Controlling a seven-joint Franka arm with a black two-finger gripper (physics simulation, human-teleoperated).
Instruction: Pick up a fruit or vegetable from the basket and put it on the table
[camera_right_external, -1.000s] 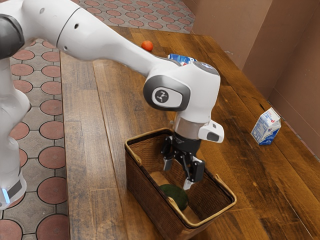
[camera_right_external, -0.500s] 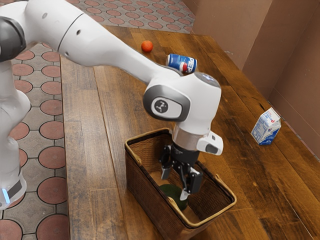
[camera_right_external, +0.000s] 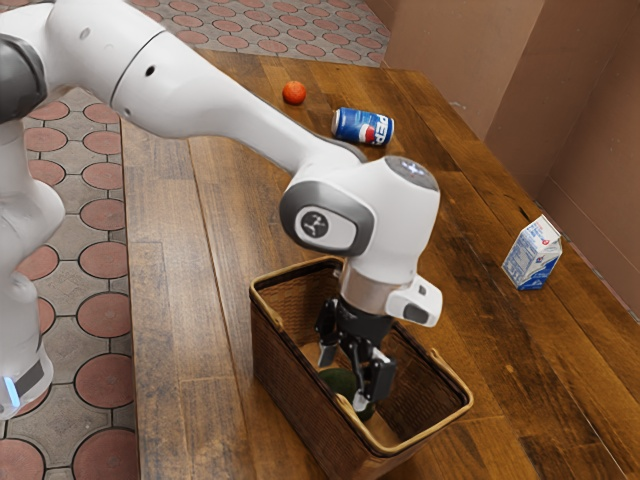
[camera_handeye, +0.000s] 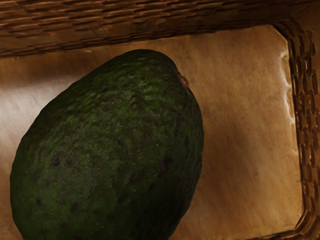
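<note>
Low inside the wicker basket (camera_right_external: 290, 395), my gripper (camera_right_external: 343, 377) stands open, its two fingertips apart over the dark green avocado (camera_right_external: 340, 384). The nearer finger overlaps part of the avocado in the exterior view, and whether it touches the fruit I cannot tell. Seen from the hand, the avocado (camera_handeye: 112, 150) lies large and close on the basket's light brown floor (camera_handeye: 240, 135), with woven walls around it.
An orange fruit (camera_right_external: 294, 93) and a blue Pepsi can (camera_right_external: 363, 127) lie farther back on the wooden table (camera_right_external: 170, 300). A milk carton (camera_right_external: 532, 254) stands toward the exterior view's right. The basket's rim surrounds my hand.
My hand has moved down into the basket and slightly toward the exterior view's left, nearer the avocado. The arm has uncovered the can. The avocado appears unmoved.
</note>
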